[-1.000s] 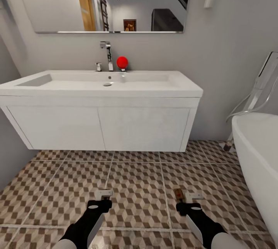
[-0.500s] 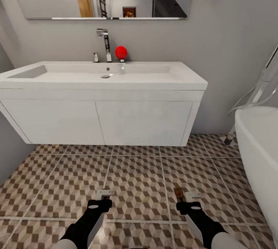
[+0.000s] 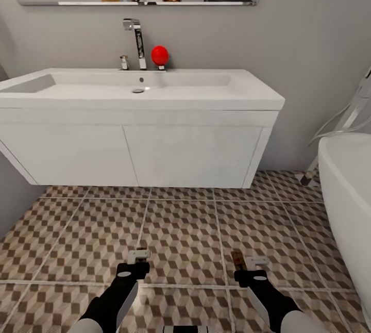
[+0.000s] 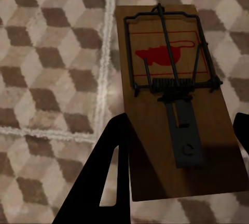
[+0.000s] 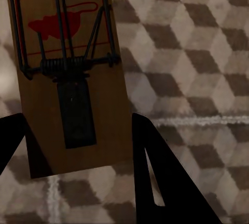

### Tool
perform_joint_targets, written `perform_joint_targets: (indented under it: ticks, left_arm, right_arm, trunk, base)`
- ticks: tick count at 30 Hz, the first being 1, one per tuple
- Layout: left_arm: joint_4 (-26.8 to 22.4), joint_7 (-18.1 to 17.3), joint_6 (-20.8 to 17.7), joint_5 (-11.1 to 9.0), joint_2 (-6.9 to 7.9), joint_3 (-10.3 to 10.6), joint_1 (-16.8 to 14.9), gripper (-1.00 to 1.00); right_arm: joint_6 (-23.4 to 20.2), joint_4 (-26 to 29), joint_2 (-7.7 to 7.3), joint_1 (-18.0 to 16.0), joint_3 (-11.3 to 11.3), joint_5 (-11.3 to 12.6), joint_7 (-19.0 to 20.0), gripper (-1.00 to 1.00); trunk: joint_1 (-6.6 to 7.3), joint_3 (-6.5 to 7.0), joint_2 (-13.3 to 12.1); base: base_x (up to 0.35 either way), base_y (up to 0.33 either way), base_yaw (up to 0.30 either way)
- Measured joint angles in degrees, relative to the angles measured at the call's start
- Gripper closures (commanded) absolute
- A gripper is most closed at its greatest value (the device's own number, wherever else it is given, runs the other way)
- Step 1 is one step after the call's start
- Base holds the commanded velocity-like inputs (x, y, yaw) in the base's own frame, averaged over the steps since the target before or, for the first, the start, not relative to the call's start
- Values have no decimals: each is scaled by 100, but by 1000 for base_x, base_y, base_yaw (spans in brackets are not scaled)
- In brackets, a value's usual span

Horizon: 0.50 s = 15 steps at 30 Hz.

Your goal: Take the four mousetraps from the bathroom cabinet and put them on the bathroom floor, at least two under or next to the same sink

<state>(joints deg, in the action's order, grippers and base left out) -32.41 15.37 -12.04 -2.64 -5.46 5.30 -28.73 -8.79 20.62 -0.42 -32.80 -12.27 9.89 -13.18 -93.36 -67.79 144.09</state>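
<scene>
Mousetraps, one in each of the robot's grippers, are carried low above the bathroom floor (image 3: 180, 230), which is laid in large square tiles printed with a brown, beige and grey cube pattern and pale grout lines; seen from the left wrist, the left mousetrap (image 4: 174, 94) is a flat rectangular wooden board, tan to mid-brown, bearing a dark wire frame, a coiled spring across its middle, a dark metal plate running back from the spring, and a red mouse shape inside a thin red outline; the left gripper (image 4: 179, 156) has its black jaws closed on the board's near end, one on each long edge; seen from the right wrist, the right mousetrap (image 5: 65, 73) looks the same, with red mouse mark, dark wire bars and spring; the right gripper (image 5: 78, 151) has its jaws shut on that board's two sides.

From the head camera both black arms reach forward at the bottom of the scene, well apart from each other; ahead of them a white wall-hung sink (image 3: 139, 90) with a flat-fronted white unit beneath stands clear of the floor; a chrome tap (image 3: 135, 39) and a red ball (image 3: 159, 55) sit at its back edge; a white bathtub (image 3: 350, 204) curves in at the right.
</scene>
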Motion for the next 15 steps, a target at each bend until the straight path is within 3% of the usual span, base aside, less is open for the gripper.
perform_joint_targets:
  ticks: [15]
  left_arm:
    - [-38,47,17,1,5,-4,0,100]
  right_arm:
    - [0,0,2,-2,0,7,-13,100]
  trunk:
    - [-33,-289,18]
  base:
    - [0,0,0]
